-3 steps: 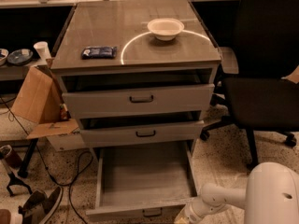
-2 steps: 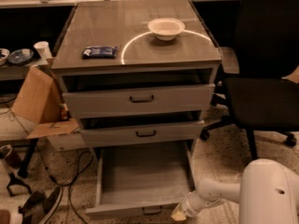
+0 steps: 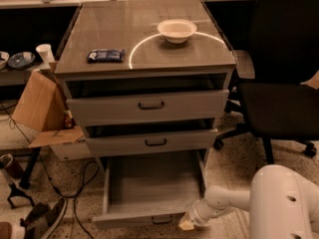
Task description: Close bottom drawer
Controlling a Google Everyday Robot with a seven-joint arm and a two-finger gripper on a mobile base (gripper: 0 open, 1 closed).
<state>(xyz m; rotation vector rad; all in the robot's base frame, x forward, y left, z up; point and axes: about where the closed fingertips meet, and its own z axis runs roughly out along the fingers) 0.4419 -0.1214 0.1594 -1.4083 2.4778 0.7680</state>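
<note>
The bottom drawer (image 3: pixel 149 185) of the grey cabinet is pulled far out, its plain grey interior bare. Its short front panel with a small dark bar handle (image 3: pixel 162 218) sits at the frame's lower edge. My white arm comes in from the lower right. My gripper (image 3: pixel 188 223) is at the drawer front's right corner, against or very close to it. The middle drawer (image 3: pixel 152 142) and the top drawer (image 3: pixel 149 106) stand slightly open above.
A white bowl (image 3: pixel 176 30) and a dark flat packet (image 3: pixel 105 56) lie on the cabinet top. A black office chair (image 3: pixel 279 83) stands at the right. A cardboard box (image 3: pixel 42 108), cables and shoes lie on the floor at the left.
My arm has reached slightly leftward and the gripper is still at the drawer's front right corner. The drawer looks a little less far out than before.
</note>
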